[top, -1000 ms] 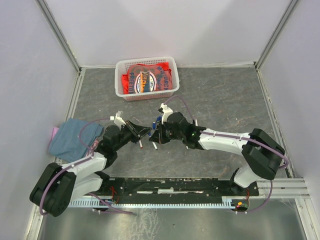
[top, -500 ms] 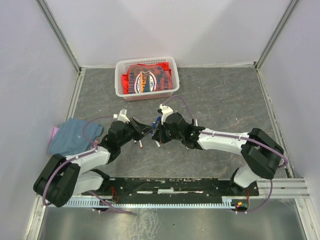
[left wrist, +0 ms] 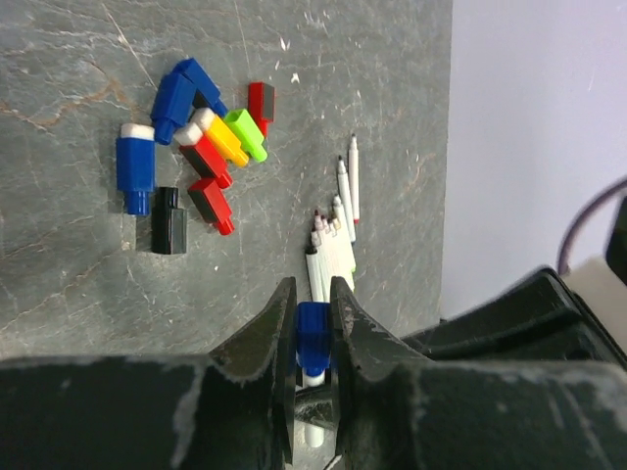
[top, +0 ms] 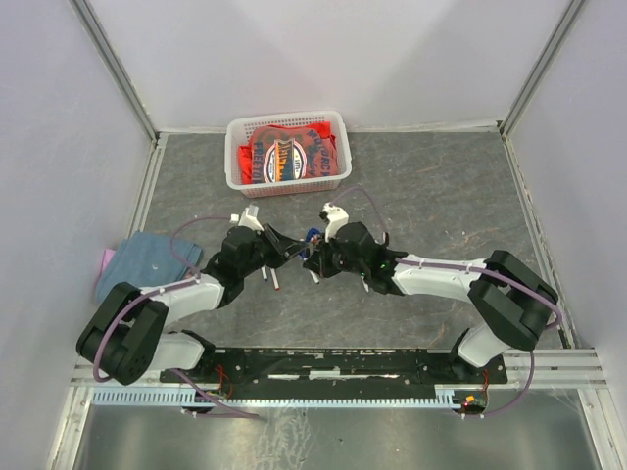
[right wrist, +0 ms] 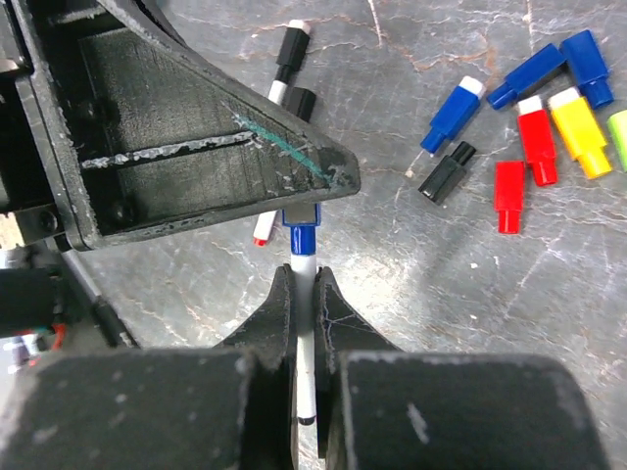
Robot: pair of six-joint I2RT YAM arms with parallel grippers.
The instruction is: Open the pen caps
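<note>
Grey table (top: 441, 196) fills our view. A white basket (top: 288, 188) sits at 12 o'clock and a blue cloth (top: 132, 262) at 9 o'clock.

We hold one pen (right wrist: 306, 372) up over the middle of the table, between our two arms. Our left tool (left wrist: 312, 299) is pressed almost together and pinches the blue cap (left wrist: 313, 335) by its sides. Our right tool (right wrist: 305, 279) is squeezed tight on the thin white part of the pen, just below the cap.

From the left wrist, loose caps (left wrist: 201, 147) lie on the table at 11 o'clock. Bare pens (left wrist: 331, 257) lie at 12 o'clock.

We think the pen is very light, hard and smooth, so it could slip. The cap is tiny and likely snaps on tight. The best hold looks like the one we have: cap sides in one tool, white part close to the cap in the other. A straight pull apart should pop the cap off without bending the pen.
</note>
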